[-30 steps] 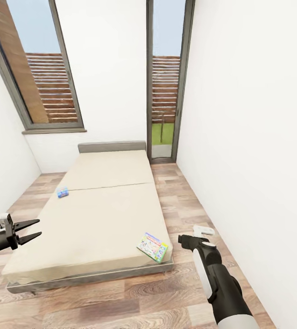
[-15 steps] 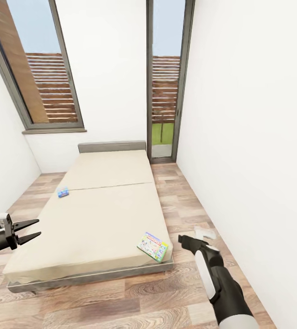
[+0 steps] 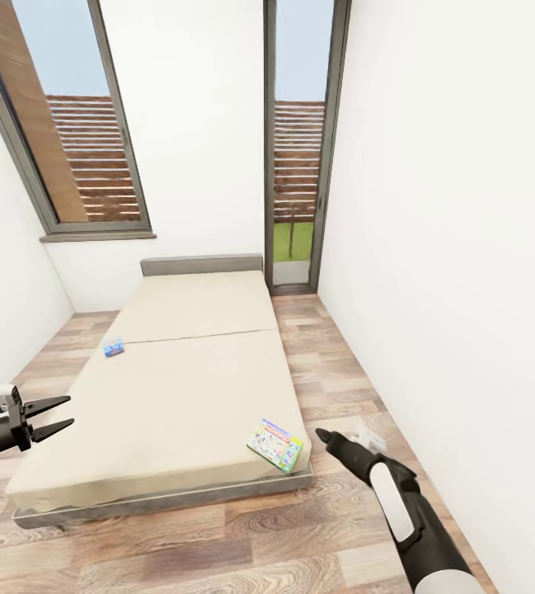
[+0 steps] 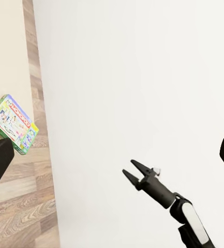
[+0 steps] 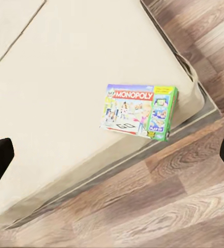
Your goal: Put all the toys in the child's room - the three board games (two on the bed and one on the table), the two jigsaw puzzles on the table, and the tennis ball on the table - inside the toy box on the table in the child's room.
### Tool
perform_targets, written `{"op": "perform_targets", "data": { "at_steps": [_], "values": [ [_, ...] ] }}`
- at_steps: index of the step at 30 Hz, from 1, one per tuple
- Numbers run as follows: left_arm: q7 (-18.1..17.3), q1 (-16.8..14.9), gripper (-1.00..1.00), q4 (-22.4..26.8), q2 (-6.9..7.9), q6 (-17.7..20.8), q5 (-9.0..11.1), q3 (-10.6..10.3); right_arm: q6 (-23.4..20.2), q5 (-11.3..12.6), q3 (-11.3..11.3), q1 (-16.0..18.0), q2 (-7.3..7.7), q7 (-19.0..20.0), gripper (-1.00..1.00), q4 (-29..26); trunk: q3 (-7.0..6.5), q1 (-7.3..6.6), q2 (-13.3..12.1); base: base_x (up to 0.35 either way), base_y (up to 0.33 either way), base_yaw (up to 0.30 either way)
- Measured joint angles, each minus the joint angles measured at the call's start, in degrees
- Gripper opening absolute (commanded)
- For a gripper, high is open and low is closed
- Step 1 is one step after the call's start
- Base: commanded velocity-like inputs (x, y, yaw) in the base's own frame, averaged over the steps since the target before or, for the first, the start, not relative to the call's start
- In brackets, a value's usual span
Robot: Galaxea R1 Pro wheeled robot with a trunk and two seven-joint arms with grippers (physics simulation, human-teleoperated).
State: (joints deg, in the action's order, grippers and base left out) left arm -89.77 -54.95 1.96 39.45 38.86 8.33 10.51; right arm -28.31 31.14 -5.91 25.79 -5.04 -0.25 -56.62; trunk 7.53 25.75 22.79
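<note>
Bed point(image 3: 176, 388), beige mattress: we log a Monopoly box point(image 3: 274, 446) flat at its near right corner and a small blue game box point(image 3: 114, 347) at its left edge. Left claw point(image 3: 53, 417) spread, empty, beside the bed. Right claw point(image 4: 134, 174) spread, empty, near the Monopoly box.

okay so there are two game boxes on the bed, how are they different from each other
The green-and-white Monopoly box looks clearly larger than the small blue box. The Monopoly box lies at the bed's near right corner, close to the right gripper; the blue box lies by the left edge, further up the mattress. The Monopoly box's printing is readable in the right wrist view; the blue box's is too small to read. Both lie flat on the mattress, ungrasped.
</note>
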Motion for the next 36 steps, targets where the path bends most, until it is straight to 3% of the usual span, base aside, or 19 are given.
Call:
{"op": "perform_targets", "data": {
  "at_steps": [4,5,7,8,12,16,26,33,36],
  "values": [
    [0.0,0.0,1.0,0.0,-0.03,0.0,0.0,-0.1,0.6,3.6,-4.3,0.0,0.83,3.2,1.0,3.5,0.0,0.0,0.0,0.0,0.0,0.0],
    [0.0,0.0,1.0,0.0,-0.08,0.1,0.0,-0.1,0.9,4.9,-7.2,0.0,1.08,4.2,1.0,6.1,0.01,0.0,0.0,0.0,0.0,0.0],
    [0.0,0.0,1.0,0.0,-0.09,0.1,0.0,-0.1,1.0,6.0,-9.9,0.0,1.23,5.0,1.0,8.6,0.0,0.0,0.0,0.0,0.0,0.0],
    [0.0,0.0,1.0,0.0,-0.08,0.2,0.0,-0.1,1.1,6.7,-12.4,0.0,1.37,5.8,1.0,10.7,0.01,0.0,0.0,0.0,0.0,0.0],
    [0.0,0.0,1.0,0.0,0.03,0.3,-0.1,0.0,1.3,7.5,-17.4,0.0,1.49,8.7,1.0,14.0,0.0,0.0,0.0,0.0,0.0,0.0],
    [0.0,0.0,1.0,0.1,0.14,0.4,0.1,0.1,1.4,7.8,-20.8,0.0,1.44,13.5,1.0,15.9,0.0,0.0,0.0,0.0,0.0,0.0],
    [0.0,0.0,1.0,0.2,0.17,0.5,0.3,0.0,1.3,7.7,-22.4,-0.1,1.68,19.5,1.0,17.8,0.0,0.0,0.0,0.0,0.0,0.0],
    [0.0,0.0,1.0,0.2,0.34,1.1,0.3,0.1,1.0,7.8,-22.5,-0.1,3.88,24.2,1.0,18.1,0.0,0.0,0.0,0.0,0.0,0.0],
    [0.0,0.0,1.0,0.2,0.83,1.3,0.3,0.2,1.0,7.9,-22.5,-0.1,4.39,25.2,1.0,18.1,0.54,0.66,1.2,0.0,0.0,0.0]
  ]
}}
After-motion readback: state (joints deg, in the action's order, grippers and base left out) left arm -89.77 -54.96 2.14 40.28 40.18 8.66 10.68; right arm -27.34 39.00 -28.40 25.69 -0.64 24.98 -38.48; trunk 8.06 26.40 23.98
